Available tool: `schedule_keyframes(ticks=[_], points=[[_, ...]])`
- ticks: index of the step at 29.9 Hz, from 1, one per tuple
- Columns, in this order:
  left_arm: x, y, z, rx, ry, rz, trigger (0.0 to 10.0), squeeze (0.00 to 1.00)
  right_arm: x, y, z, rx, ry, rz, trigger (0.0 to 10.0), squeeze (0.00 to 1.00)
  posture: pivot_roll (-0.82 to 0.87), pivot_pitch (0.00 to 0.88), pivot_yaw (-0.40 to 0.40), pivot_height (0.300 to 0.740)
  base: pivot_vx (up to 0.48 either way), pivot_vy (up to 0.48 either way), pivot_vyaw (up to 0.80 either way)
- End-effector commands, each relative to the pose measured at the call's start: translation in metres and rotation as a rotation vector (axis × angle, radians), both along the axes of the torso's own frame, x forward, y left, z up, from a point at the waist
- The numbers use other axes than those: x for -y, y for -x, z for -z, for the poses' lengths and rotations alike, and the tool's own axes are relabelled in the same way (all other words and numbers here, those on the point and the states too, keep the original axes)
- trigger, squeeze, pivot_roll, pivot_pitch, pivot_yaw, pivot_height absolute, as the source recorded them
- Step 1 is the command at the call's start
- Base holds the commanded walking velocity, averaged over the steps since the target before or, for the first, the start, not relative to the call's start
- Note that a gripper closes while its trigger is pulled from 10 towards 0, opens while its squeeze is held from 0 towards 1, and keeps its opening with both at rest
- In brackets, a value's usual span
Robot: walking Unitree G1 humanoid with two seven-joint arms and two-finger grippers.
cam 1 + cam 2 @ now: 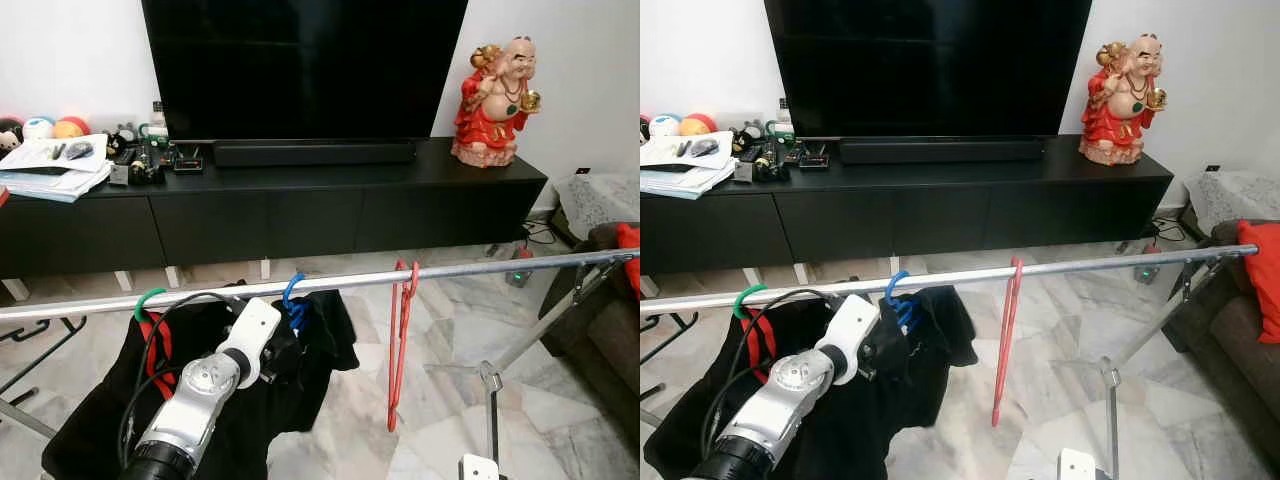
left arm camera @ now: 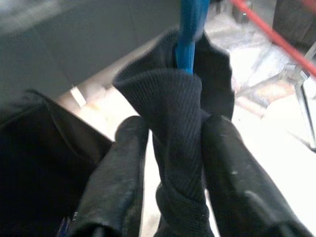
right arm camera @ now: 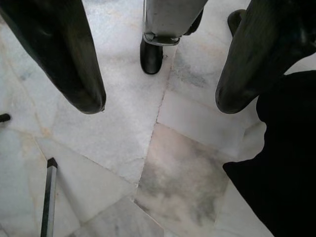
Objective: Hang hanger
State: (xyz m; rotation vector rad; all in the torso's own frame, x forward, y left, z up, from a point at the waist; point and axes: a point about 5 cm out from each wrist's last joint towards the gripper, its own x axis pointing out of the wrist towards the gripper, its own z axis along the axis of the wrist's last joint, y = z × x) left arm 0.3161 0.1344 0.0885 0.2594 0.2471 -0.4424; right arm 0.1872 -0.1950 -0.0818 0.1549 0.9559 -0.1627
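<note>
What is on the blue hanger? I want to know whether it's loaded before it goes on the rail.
A black garment drapes the blue hanger, whose hook sits over the rail. The left gripper is open around the fabric below the hook. The hanger's shoulders are covered by cloth.

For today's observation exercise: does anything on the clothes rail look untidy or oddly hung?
Yes. The black garment on the blue hanger is bunched at the hook, not spread out, and the left tool is open around that bunch. The red hanger hangs bare.
</note>
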Motion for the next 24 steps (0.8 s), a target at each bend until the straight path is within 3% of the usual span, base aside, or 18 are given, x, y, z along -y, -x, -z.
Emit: schedule_keyframes(ticks=[1,6,10,11,12,13,14,15,16,20,23,24], points=[[-0.003,0.004,-0.008,0.029,0.016,0.018,10.0,1.0,0.003,-0.002,-0.001,0.001,0.008,-0.001,10.0,0.0,0.11,0.0,-0.054,0.74,0.0,0.0,0.0],[-0.014,0.022,-0.017,0.056,0.036,0.081,10.0,1.0,0.005,-0.002,-0.002,-0.001,0.014,-0.008,10.0,0.0,0.11,0.0,-0.057,0.74,0.0,0.0,0.0],[-0.036,0.04,-0.019,0.022,0.036,0.12,10.0,1.0,0.005,-0.002,-0.002,-0.002,0.016,-0.016,10.0,0.0,0.12,0.0,-0.058,0.74,0.0,0.0,0.0],[-0.046,0.043,-0.019,0.011,0.031,0.106,10.0,0.96,0.005,-0.002,-0.002,-0.003,0.017,-0.018,10.0,0.0,0.12,0.0,-0.058,0.74,0.0,0.0,0.0],[-0.054,0.044,-0.02,0.008,0.027,0.083,10.0,0.69,0.005,-0.002,-0.002,-0.003,0.017,-0.02,10.0,0.0,0.12,0.0,-0.058,0.74,0.0,0.0,0.0],[-0.065,0.046,-0.02,0.0,0.019,0.049,10.0,0.3,0.005,-0.002,-0.002,-0.004,0.017,-0.021,10.0,0.0,0.12,0.0,-0.056,0.74,0.0,0.0,0.0],[-0.065,0.046,-0.02,0.0,0.019,0.049,10.0,0.3,0.005,-0.002,-0.002,-0.004,0.017,-0.021,10.0,0.0,0.12,0.0,-0.056,0.74,0.0,0.0,0.0],[-0.072,0.047,-0.02,-0.004,-0.001,0.033,10.0,0.0,0.005,-0.002,-0.002,-0.004,0.018,-0.024,10.0,0.0,0.12,0.0,-0.055,0.74,0.0,0.0,0.0],[-0.089,0.05,-0.024,-0.006,-0.041,-0.005,10.0,0.0,0.005,-0.002,-0.002,-0.004,0.018,-0.03,10.0,0.0,0.12,0.0,-0.054,0.74,0.0,0.0,0.0],[-0.108,0.053,-0.029,-0.013,-0.064,-0.035,10.0,0.0,0.004,-0.002,-0.002,-0.003,0.019,-0.038,10.0,0.0,0.13,0.0,-0.051,0.74,0.0,0.0,0.0],[-0.11,0.053,-0.031,-0.001,-0.06,-0.05,10.0,0.0,0.004,-0.003,-0.002,-0.002,0.018,-0.038,10.0,0.0,0.13,0.0,-0.049,0.74,0.0,0.0,0.0],[-0.104,0.051,-0.031,0.021,-0.035,-0.047,10.0,0.0,0.004,-0.003,-0.002,-0.002,0.018,-0.038,10.0,0.0,0.12,0.0,-0.048,0.74,0.0,0.0,0.0]])
